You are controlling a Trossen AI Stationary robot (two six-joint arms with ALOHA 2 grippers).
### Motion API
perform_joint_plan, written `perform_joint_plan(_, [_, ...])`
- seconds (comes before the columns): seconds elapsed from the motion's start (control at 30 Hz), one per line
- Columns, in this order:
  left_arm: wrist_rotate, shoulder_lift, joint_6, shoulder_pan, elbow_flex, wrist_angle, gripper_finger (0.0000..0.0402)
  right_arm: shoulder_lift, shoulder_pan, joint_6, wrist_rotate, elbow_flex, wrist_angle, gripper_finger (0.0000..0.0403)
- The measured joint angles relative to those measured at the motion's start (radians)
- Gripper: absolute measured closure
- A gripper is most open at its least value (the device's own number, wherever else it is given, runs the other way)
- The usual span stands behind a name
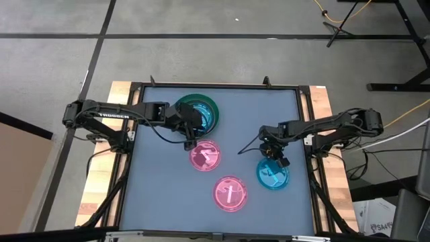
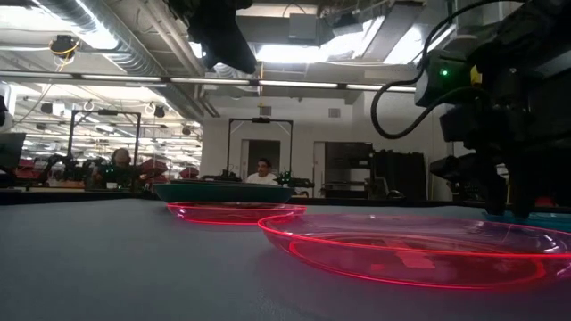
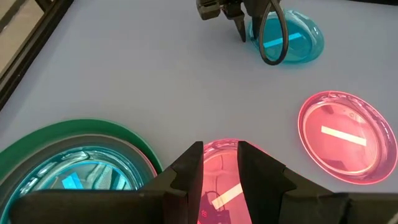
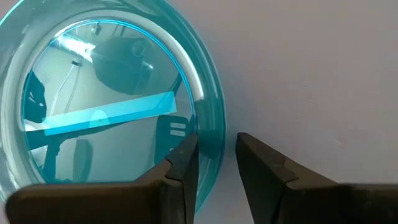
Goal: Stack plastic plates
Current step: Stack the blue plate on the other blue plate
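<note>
Nearest the high camera's lower edge lies a translucent pink plate point(image 1: 230, 193), with a second pink plate point(image 1: 205, 156) farther up and left of it. At the far left sits the stack point(image 1: 197, 113): a dark green plate with cyan plates nested in it. The left gripper point(image 1: 190, 142) hangs over the far edge of that second pink plate. The right gripper point(image 1: 275, 158) is at the far rim of the lone cyan plate point(image 1: 272, 175) on the right.

From table height, the nearest pink plate point(image 2: 410, 247) fills the foreground, another pink plate point(image 2: 234, 212) lies behind it, and the green stack point(image 2: 223, 191) is beyond. People sit in the room behind.

Seen from the left wrist, the left fingers point(image 3: 186, 171) stand a little apart above the pink plate's rim point(image 3: 219, 148), gripping nothing.

Looking past the right wrist, the right fingers point(image 4: 180, 165) straddle the cyan plate's rim point(image 4: 208, 134), one inside and one outside, parted and not yet pinching.

For a clean pickup, I judge the right gripper should settle lower so the rim wall sits deep between the pads, then close gently; the thin plastic could flex or skid. Lift level and carry it well above the pink plates to the stack.
</note>
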Motion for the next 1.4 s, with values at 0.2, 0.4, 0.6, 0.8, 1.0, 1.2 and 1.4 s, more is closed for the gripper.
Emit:
perform_joint_plan(0.2, [0.0,0.0,0.0,0.0,0.0,0.0,0.031,0.001,0.0,0.0,-0.005,0.0,-0.002,0.0298])
perform_joint_plan(0.4, [0.0,0.0,0.0,0.0,0.0,0.0,0.031,0.001,0.0,-0.003,-0.016,0.0,-0.007,0.0298])
perform_joint_plan(0.6, [0.0,0.0,0.0,0.0,0.0,0.0,0.031,0.002,0.001,-0.022,-0.026,0.0,-0.01,0.0298])
perform_joint_plan(0.8, [0.0,0.0,0.0,0.0,0.0,0.0,0.031,0.002,0.001,-0.022,-0.027,-0.001,-0.011,0.0315])
perform_joint_plan(1.0, [0.0,0.0,0.0,0.0,0.0,0.0,0.031,0.002,0.002,-0.022,-0.034,-0.001,-0.01,0.0372])
perform_joint_plan(1.2, [0.0,0.0,0.0,0.0,0.0,0.0,0.031,0.002,0.002,-0.022,-0.032,-0.001,-0.006,0.0398])
perform_joint_plan(1.4, [0.0,0.0,-0.001,0.0,0.0,0.0,0.031,0.002,0.002,-0.022,-0.025,-0.002,0.025,0.04])
